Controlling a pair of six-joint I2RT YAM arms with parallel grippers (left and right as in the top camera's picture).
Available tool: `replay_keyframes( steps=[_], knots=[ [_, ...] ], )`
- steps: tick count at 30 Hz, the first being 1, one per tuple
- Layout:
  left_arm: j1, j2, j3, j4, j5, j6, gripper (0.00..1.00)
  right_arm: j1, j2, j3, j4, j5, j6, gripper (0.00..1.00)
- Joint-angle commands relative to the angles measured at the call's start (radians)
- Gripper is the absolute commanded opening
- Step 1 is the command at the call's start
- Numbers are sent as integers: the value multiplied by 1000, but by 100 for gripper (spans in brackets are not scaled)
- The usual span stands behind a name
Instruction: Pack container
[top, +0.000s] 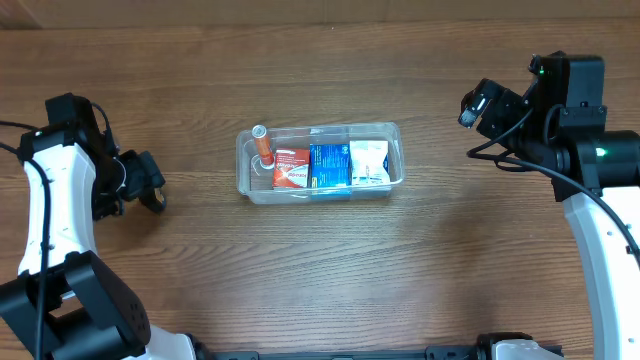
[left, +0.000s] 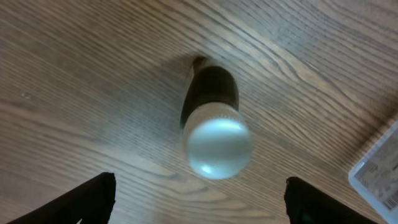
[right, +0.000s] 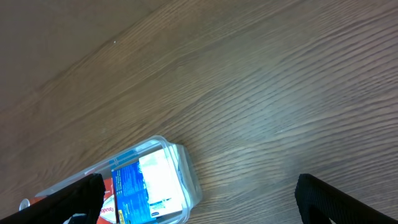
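The clear container lies at the table's middle, holding a small orange bottle, a red packet, a blue packet and a white packet. My left gripper is open, left of the container. In the left wrist view it hovers open over a dark bottle with a white cap on the table; the container's corner shows at the right edge. My right gripper is open and empty, raised to the container's right; its view shows the container's end.
The wooden table has no other loose objects in view. The dark bottle is hidden under my left gripper in the overhead view. The arm bases stand at the table's front edge.
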Motion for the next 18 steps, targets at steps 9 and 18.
replay_keyframes(
  steps=[9,18],
  knots=[
    [1,123,-8,97,74,72,35,0,-5,6,5,0,-3,100],
    [-166,-175,294,-325,170,72,20,0,-5,6,5,0,-3,100]
  ],
)
